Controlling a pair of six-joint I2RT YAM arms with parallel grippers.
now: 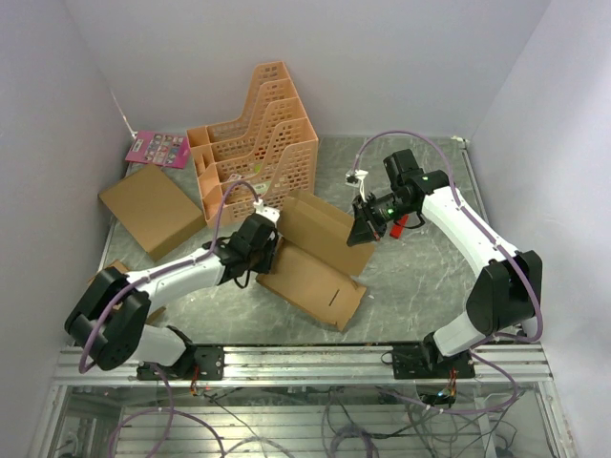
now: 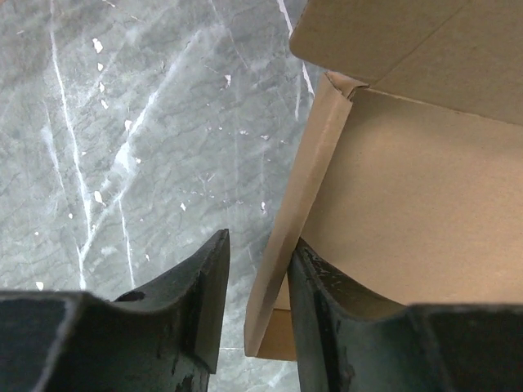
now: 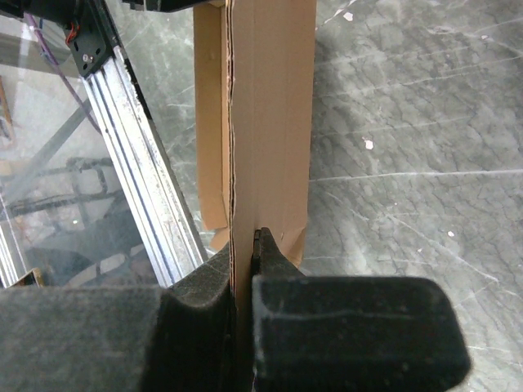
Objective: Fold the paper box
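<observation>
Nearest my right wrist camera, the right gripper is clenched on the paper box. Its two dark fingers pinch a thin edge of brown cardboard that stands edge-on and runs straight away from the lens. This view also shows the aluminium rail at the table's near edge, beside the cardboard.

My left wrist camera tells a different story. The left gripper stands released, its jaws straddling a narrow upright side flap of the box. The inner finger lies against the flap and the outer finger stands just off it, over bare grey marble table. Beyond the flap I see the box's inner floor and a second panel folded across the top of the frame.

Only the top camera gives me the whole layout. The box sits mid-table between the two arms, part-folded, one slotted panel lying flat towards the bases and another raised behind it. The left gripper is at its left edge, the right gripper at its far right corner. Behind the box stands an orange slotted rack. A larger flat brown box and a pink card lie close together, at far left.
</observation>
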